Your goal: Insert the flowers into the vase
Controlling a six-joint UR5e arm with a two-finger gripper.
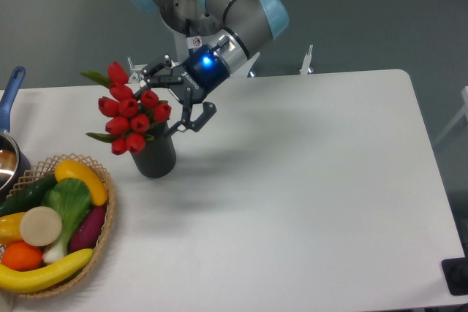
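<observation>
The flowers, a bunch of red tulips with green leaves, stand with their stems in the mouth of the black vase at the left of the table. The heads lean up and to the left. My gripper reaches down from the upper right, right next to the bunch above the vase. Its jaws are spread wide, one finger above the tulips and one to the right of the vase mouth. The stems are hidden behind the heads and the vase rim.
A wicker basket with fake vegetables and fruit sits at the front left, close to the vase. A steel pot with a blue handle is at the left edge. The white table stretches to the right.
</observation>
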